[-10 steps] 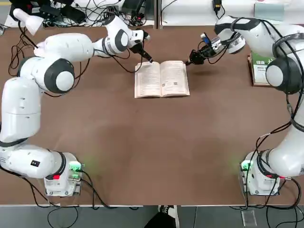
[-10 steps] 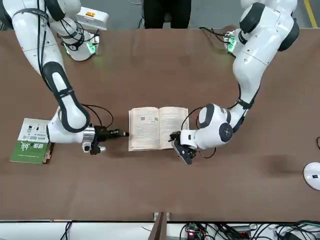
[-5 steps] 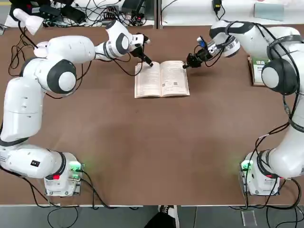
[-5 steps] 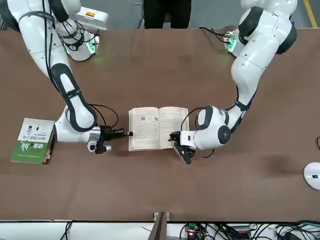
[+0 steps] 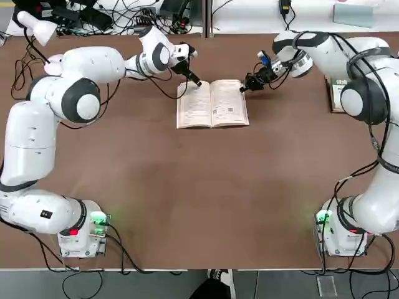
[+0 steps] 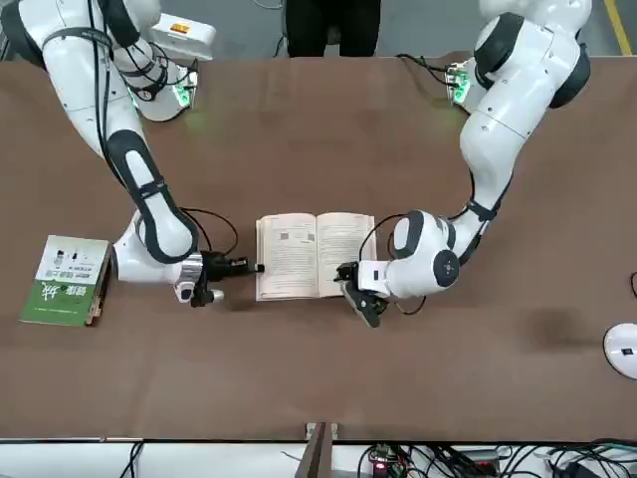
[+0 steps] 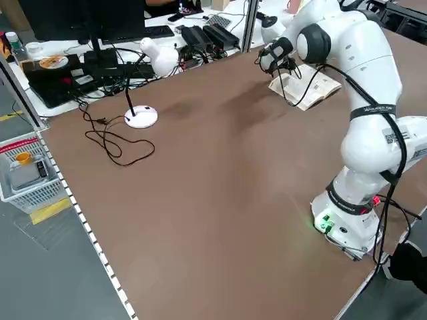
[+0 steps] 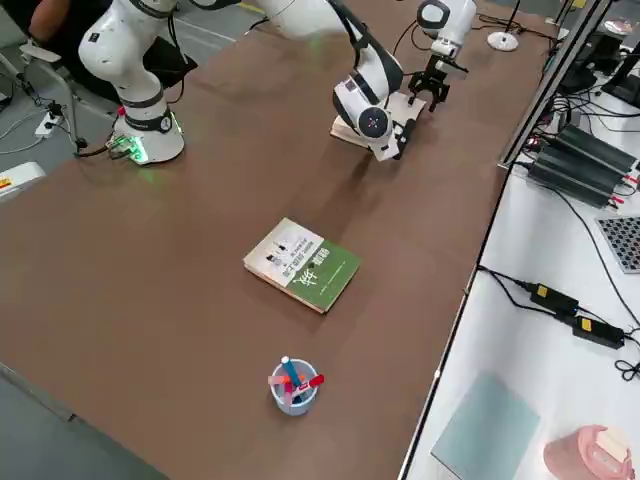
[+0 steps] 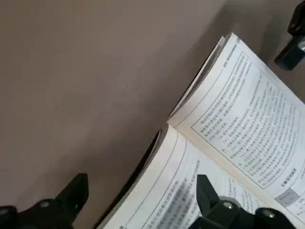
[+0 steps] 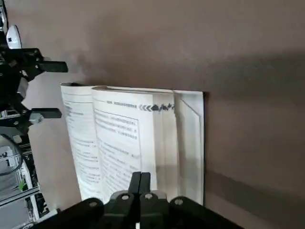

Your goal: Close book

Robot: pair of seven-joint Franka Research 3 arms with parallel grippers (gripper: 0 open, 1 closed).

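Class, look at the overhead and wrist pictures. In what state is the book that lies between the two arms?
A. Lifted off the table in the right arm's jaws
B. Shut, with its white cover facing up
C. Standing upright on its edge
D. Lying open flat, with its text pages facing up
D. The book lies flat on the table with both printed pages facing up, the left gripper and the right gripper each at one of its far corners.

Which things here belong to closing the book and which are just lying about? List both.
Part of the job:
- open paperback book with cream text pages
- left gripper, open at its far left corner
- right gripper, shut at its far right corner

Lying about:
- green-covered book
- cup of pens
- white desk lamp
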